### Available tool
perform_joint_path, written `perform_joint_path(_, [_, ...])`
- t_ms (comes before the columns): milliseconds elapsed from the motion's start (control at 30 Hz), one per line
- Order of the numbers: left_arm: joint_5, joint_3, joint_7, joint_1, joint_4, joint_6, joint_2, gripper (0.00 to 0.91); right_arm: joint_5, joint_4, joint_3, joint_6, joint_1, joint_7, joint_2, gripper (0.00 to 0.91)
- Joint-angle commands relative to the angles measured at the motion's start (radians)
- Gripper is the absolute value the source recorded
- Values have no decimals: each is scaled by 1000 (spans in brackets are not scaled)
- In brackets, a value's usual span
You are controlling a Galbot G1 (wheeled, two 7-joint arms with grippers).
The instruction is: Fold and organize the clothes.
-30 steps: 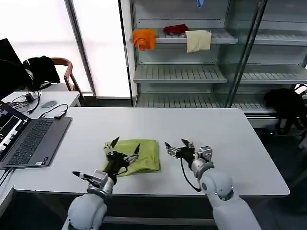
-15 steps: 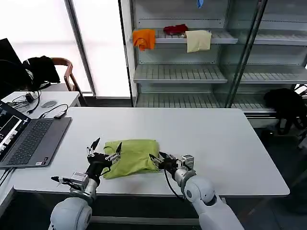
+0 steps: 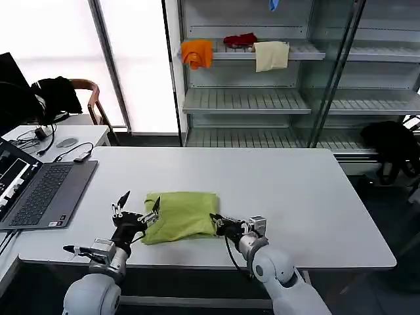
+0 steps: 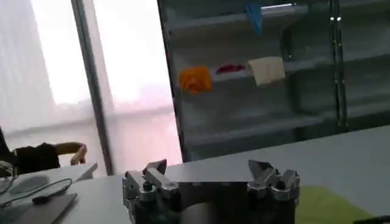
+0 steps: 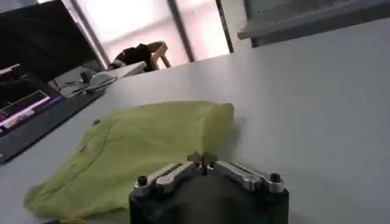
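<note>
T-shirt [image 3: 182, 216], already a folded lime packet near the table's [image 3: 315, 197] front edge, looks best squared by nudging from both sides: left gripper [image 3: 136, 214] spread wide at its nine o'clock, right gripper [image 3: 219, 223] pinched closed at its four o'clock corner.

Lime yellow-green T-shirt [image 3: 182, 215] (plain on the side showing) on a white table [image 3: 282, 190]; orange cloth [image 3: 197, 52], red cloth [image 3: 240, 40], cream cloth [image 3: 271, 56].
</note>
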Motion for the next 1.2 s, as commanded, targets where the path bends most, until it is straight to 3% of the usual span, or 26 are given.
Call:
perform_joint_path(33, [10, -12, 0, 7, -5, 0, 1, 907, 24, 89, 39, -2, -83, 5, -44, 0])
perform_joint_path(333, [29, -3, 0, 18, -15, 0, -7, 907, 10, 131, 92, 0, -150, -34, -111, 0])
perform_joint_path(367, [30, -1, 0, 19, -16, 0, -8, 907, 1, 131, 95, 0, -151, -35, -116, 312])
perform_joint_path(400, [33, 0, 0, 21, -16, 0, -10, 907, -12, 129, 99, 1, -150, -37, -119, 907])
perform_joint_path(600, [40, 2, 0, 31, -22, -1, -14, 907, -218, 168, 107, 6, -173, -115, -139, 907])
perform_joint_path(867, [45, 3, -3, 43, -39, -1, -19, 907, -304, 203, 59, 6, -167, -158, -103, 907])
perform_joint_path(1200, [45, -11, -7, 58, -33, -11, -20, 907, -425, 192, 53, 5, -199, -187, -128, 907])
